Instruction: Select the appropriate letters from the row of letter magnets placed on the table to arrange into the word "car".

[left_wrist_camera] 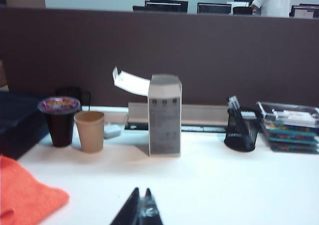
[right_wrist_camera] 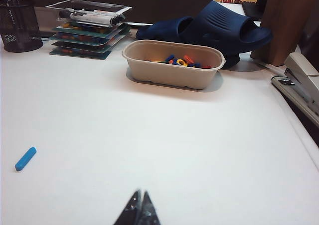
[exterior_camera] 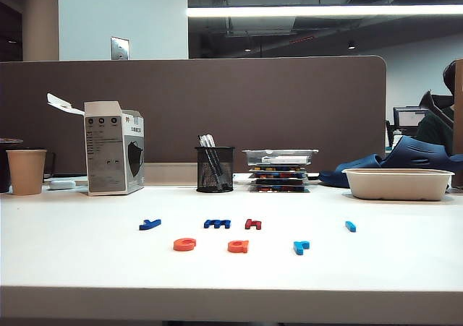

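In the exterior view the row of letter magnets lies on the white table (exterior_camera: 72,268). At the back are a dark-blue "y" (exterior_camera: 150,225), a dark-blue "m" (exterior_camera: 217,224) and a dark-red "h" (exterior_camera: 252,224). In front of them lie the orange-red "c" (exterior_camera: 185,244), the orange "a" (exterior_camera: 238,246) and the light-blue "r" (exterior_camera: 301,247), spaced apart in that order. A light-blue bar (exterior_camera: 350,226) (right_wrist_camera: 25,158) lies off to the right. Neither arm shows in the exterior view. My left gripper (left_wrist_camera: 142,189) is shut and empty above bare table. My right gripper (right_wrist_camera: 141,191) is shut and empty too.
Along the back stand a paper cup (exterior_camera: 27,171) (left_wrist_camera: 90,130), an open grey box (exterior_camera: 113,157) (left_wrist_camera: 165,115), a mesh pen holder (exterior_camera: 215,169), stacked trays (exterior_camera: 279,170) and a beige bowl (exterior_camera: 396,183) (right_wrist_camera: 173,64) of small pieces. An orange cloth (left_wrist_camera: 25,195) and a stapler (right_wrist_camera: 304,80) lie at the sides.
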Available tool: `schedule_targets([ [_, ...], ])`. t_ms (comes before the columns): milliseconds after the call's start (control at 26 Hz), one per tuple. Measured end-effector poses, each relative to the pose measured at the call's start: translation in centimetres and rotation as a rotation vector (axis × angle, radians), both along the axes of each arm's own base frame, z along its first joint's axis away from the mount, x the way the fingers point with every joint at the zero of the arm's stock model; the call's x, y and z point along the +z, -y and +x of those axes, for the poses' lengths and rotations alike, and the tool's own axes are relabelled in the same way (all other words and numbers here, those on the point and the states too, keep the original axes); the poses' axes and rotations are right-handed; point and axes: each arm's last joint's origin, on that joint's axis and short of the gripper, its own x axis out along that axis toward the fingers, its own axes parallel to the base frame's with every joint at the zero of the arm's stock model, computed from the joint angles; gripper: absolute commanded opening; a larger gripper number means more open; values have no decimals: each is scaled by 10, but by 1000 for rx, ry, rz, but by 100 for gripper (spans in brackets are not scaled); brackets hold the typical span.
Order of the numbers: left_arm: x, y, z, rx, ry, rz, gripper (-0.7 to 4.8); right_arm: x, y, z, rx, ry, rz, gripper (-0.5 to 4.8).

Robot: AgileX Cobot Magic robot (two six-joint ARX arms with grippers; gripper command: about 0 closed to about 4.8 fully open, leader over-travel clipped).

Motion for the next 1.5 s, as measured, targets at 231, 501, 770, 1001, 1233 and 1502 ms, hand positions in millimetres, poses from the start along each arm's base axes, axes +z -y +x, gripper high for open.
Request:
schedule_targets([
  [231,-51,1,24,0,-16,-13,-6,0,0,0,0,-5,0,-1],
  [501,-71,1,30,1,-41,-3,-5,0,0,0,0,-5,0,-1],
  [770,-77,2,31,2,-43,11,-5,0,0,0,0,-5,0,-1],
  [1001,-77,2,31,2,-44,7,-5,0,0,0,0,-5,0,-1],
  [1233,-77,2,31,2,-44,7,-5,0,0,0,0,-5,0,-1],
  [1502,-77,2,31,2,-44,7,-5,0,0,0,0,-5,0,-1],
])
